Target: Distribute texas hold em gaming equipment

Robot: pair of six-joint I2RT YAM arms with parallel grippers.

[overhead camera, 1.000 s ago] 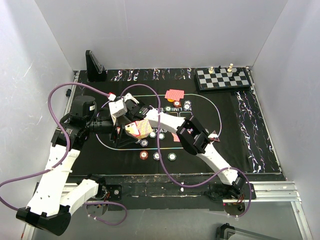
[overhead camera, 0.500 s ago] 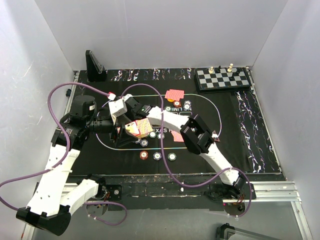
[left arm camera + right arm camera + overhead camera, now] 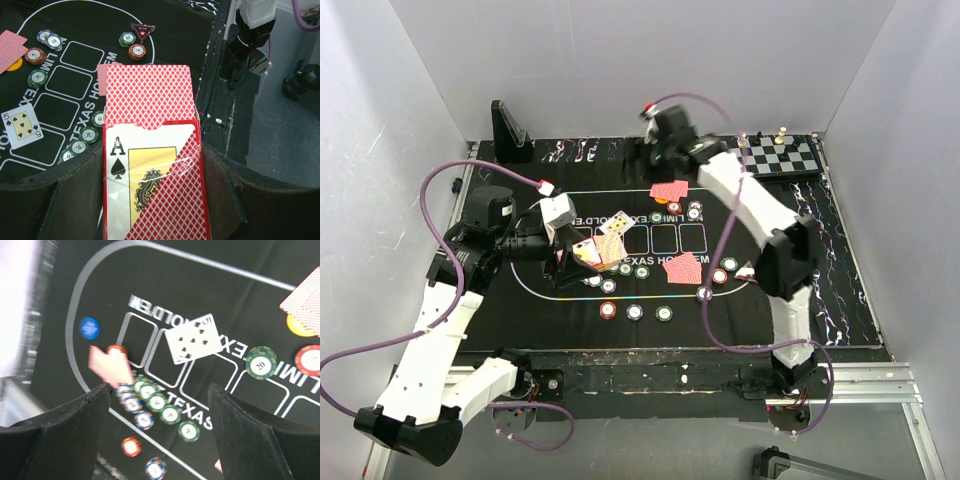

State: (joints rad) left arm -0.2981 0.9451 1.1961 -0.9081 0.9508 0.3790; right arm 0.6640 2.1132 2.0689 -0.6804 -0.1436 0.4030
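The left gripper is clamped on a red-patterned card pack printed with an ace of spades. Its dark fingers press the pack's two long sides, and a red-backed playing card juts partway out of the pack's open end. In the top view this gripper hangs over the left part of the black felt mat, with the pack tilted above the printed oval. Just to the far right of the pack, a face-up five of spades lies flat on the mat's printed boxes. A curved row of green and blue round poker chips sits just near of it, and a blue button disc lies inside the oval's left end. The right gripper stands with its jaws wide apart and nothing between them, raised over the mat's far edge, near the left end of the black-and-white chessboard. Below it, a small stack of red-backed cards partly covers a yellow button disc. A fan of red-backed cards lies right of centre. Three more chips line the oval's near edge, and a small dark triangular marker rests beside two chips at the oval's right end.
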